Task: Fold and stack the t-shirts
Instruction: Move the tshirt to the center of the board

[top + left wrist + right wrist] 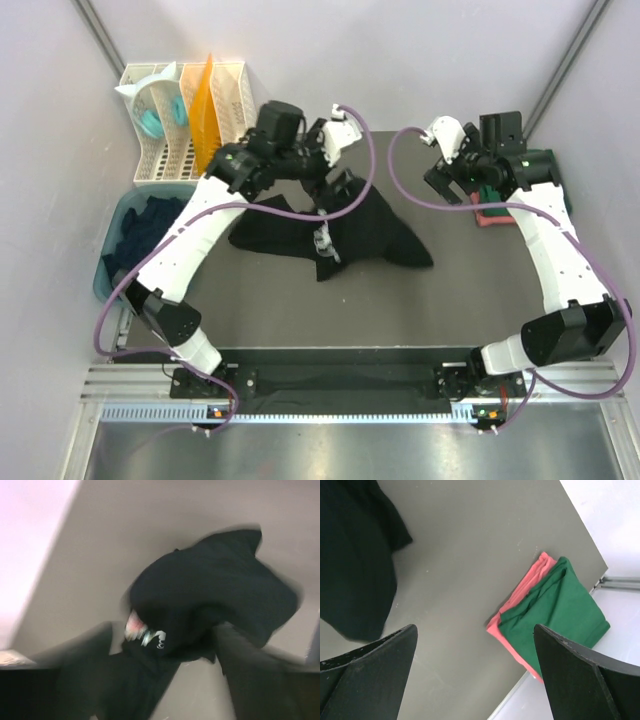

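My left fingers (pixel 165 630) were blurred, seemingly spread, with the black shirt (pixel 375 235) bunched between them mid-surface (pixel 460 555); my right fingers (pixel 475 630) gaped empty; the green shirt (pixel 560 610) hid most of the red shirt (pixel 520 597) at the corner.

2 arms of like build: left arm (pixel 185 245) and right arm (pixel 555 255), white link shells with black joint housings. 1 purple cable (pixel 373 150) loops along each arm. Right gripper (pixel 475 627): fingers (pixel 372 657) matte black, wedge-shaped, faintly speckled.
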{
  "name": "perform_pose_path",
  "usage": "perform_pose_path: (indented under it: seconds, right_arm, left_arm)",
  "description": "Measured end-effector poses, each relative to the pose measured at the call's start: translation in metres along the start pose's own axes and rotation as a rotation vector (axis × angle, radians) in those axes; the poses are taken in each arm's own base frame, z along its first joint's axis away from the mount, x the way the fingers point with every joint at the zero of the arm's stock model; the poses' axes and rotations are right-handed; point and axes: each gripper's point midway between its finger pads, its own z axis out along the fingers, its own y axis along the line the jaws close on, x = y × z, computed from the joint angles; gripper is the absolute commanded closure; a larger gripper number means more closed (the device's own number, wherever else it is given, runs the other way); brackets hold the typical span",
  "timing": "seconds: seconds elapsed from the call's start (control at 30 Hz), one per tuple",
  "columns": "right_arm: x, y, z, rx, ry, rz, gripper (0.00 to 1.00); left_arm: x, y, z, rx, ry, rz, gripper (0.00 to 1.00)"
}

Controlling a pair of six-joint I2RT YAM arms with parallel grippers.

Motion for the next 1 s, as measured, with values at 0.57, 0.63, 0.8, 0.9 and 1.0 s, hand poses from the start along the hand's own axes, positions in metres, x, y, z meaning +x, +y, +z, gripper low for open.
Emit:
perform_pose_path:
  seconds: [0.57, 0.63, 0.8, 0.9, 1.0]
  right_arm:
    - [0.005, 0.099, 0.007, -0.27, -0.001, -0.124, 0.0]
    - [0.008, 0.136, 0.011, -0.362, 0.01, -0.2, 0.0]
    - [0.022, 0.199, 0.018, -0.511, 0.044, -0.324, 0.0]
    - [0.032, 0.213, 0.027, -0.53, 0.062, -0.351, 0.0]
    - [0.038, 0.218, 0.046, -0.516, 0.078, -0.364, 0.0]
  left_arm:
    - [0.134, 0.037, 0.017, -0.364, 0.321, 0.0, 0.01]
    - [0.165, 0.043, 0.004, -0.415, 0.4, 0.005, 0.01]
    - [0.252, 0.069, -0.046, -0.561, 0.579, -0.083, 0.01]
    - [0.29, 0.079, -0.072, -0.633, 0.651, -0.142, 0.01]
    - [0.314, 0.074, -0.083, -0.648, 0.697, -0.168, 0.01]
